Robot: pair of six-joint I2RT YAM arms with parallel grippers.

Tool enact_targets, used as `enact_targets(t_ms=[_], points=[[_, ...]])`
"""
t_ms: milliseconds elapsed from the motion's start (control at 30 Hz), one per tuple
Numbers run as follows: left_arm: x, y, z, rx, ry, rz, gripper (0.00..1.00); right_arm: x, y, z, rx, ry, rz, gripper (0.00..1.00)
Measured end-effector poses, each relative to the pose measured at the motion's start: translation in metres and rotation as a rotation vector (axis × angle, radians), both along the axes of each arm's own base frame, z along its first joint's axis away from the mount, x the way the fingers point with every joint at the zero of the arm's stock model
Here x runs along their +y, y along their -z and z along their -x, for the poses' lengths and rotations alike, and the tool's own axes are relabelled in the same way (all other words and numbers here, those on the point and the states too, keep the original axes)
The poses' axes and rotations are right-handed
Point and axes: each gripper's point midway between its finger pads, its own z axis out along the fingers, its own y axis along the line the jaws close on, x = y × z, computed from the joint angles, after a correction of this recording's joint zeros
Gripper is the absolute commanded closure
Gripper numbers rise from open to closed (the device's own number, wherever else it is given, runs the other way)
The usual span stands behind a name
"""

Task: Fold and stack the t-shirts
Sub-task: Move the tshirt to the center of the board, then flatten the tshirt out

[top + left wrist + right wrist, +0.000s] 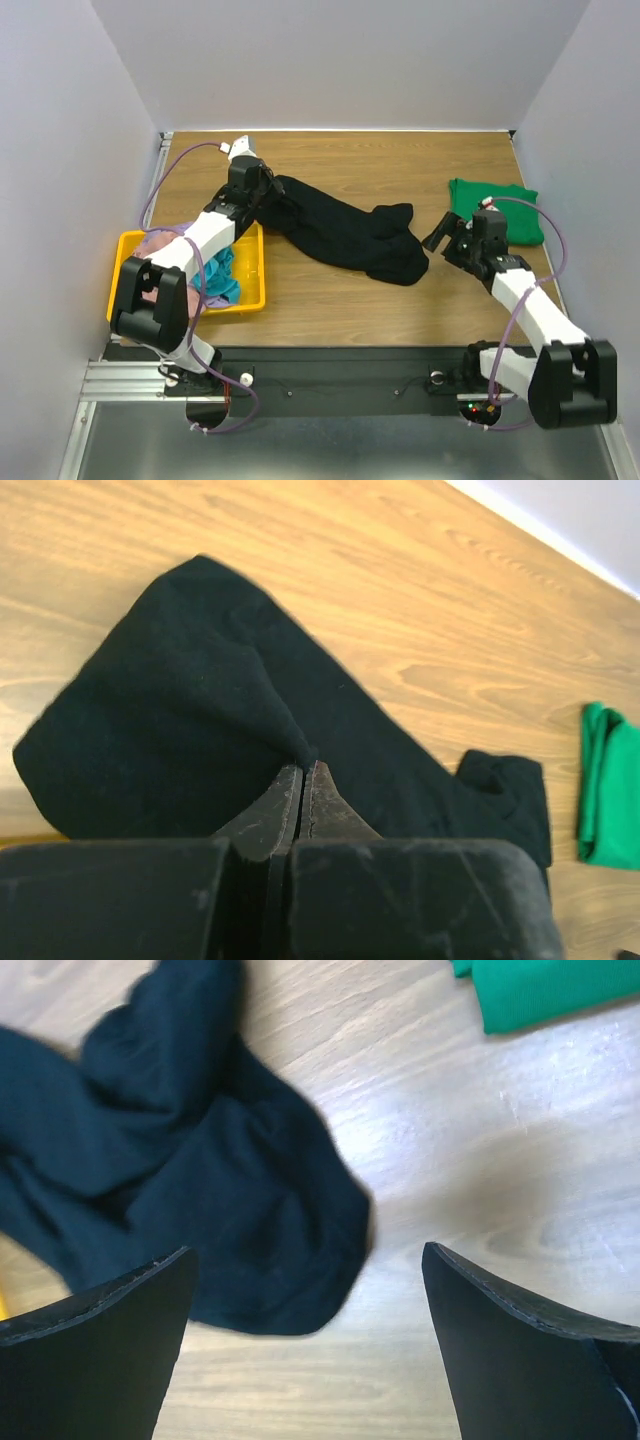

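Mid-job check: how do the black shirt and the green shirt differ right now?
The black shirt lies crumpled and strung out across the middle of the table; the green shirt sits folded flat at the far right. The left claw is shut on a fold of the black shirt; nothing grips the green shirt. Both lie on that table.

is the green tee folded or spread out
Folded: the green tee lies as a compact, straight-edged rectangle, and the left wrist view shows stacked layers along its edge.
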Motion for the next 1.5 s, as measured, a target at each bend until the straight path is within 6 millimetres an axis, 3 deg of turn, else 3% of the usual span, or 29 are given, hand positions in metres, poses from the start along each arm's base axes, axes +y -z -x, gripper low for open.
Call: enact_targets(t_ms=[100, 200, 333, 433, 567, 600, 667, 700, 800, 933, 1033, 1133, 1167, 1233, 1267, 1367, 1500], points=[[-0.003, -0.004, -0.003, -0.025, 0.003, 0.01, 1.0, 0.001, 0.012, -0.016, 0.061, 0.0, 0.023, 0.0], [-0.001, 0.003, 0.0, -0.018, -0.001, 0.009, 1.0, 0.009, 0.011, -0.041, 0.067, -0.011, 0.039, 0.0], [0.001, 0.012, 0.003, 0.0, -0.008, 0.0, 1.0, 0.023, 0.01, -0.088, 0.052, -0.023, 0.059, 0.0], [0.002, 0.013, 0.003, -0.001, -0.009, 0.0, 1.0, 0.037, 0.021, -0.123, 0.059, -0.019, 0.074, 0.03], [0.004, 0.014, 0.006, -0.005, -0.015, -0.003, 1.0, 0.05, 0.047, -0.144, 0.103, -0.013, 0.082, 0.26], [0.005, 0.013, 0.007, -0.007, -0.018, -0.004, 1.0, 0.053, 0.055, -0.149, 0.117, -0.014, 0.08, 0.43], [0.006, 0.012, 0.008, -0.011, -0.023, -0.005, 1.0, 0.056, 0.066, -0.154, 0.137, -0.011, 0.085, 0.66], [0.007, 0.011, 0.008, -0.013, -0.026, -0.006, 1.0, 0.056, 0.068, -0.157, 0.141, -0.002, 0.081, 0.82], [0.008, 0.009, 0.008, -0.021, -0.03, -0.01, 1.0, 0.053, 0.068, -0.159, 0.137, 0.021, 0.09, 0.97], [0.009, 0.003, 0.009, -0.033, -0.029, -0.008, 1.0, 0.046, 0.056, -0.16, 0.113, 0.043, 0.118, 1.0], [0.009, -0.008, 0.012, -0.055, -0.027, -0.001, 1.0, 0.04, 0.024, -0.16, 0.05, 0.051, 0.142, 1.0], [0.012, -0.04, 0.021, -0.115, -0.023, 0.018, 1.0, 0.031, -0.044, -0.155, -0.095, 0.062, 0.164, 1.0], [0.014, -0.056, 0.027, -0.15, -0.022, 0.03, 1.0, 0.029, -0.062, -0.153, -0.135, 0.067, 0.165, 1.0], [0.018, -0.09, 0.038, -0.229, -0.022, 0.058, 1.0, 0.021, -0.12, -0.141, -0.269, 0.085, 0.169, 1.0], [0.02, -0.109, 0.046, -0.273, -0.022, 0.074, 1.0, 0.018, -0.14, -0.135, -0.313, 0.092, 0.172, 1.0], [0.032, -0.174, 0.081, -0.436, -0.023, 0.134, 1.0, 0.004, -0.219, -0.099, -0.497, 0.127, 0.169, 1.0], [0.051, -0.246, 0.138, -0.645, -0.019, 0.212, 1.0, -0.013, -0.295, -0.047, -0.667, 0.162, 0.162, 1.0]])
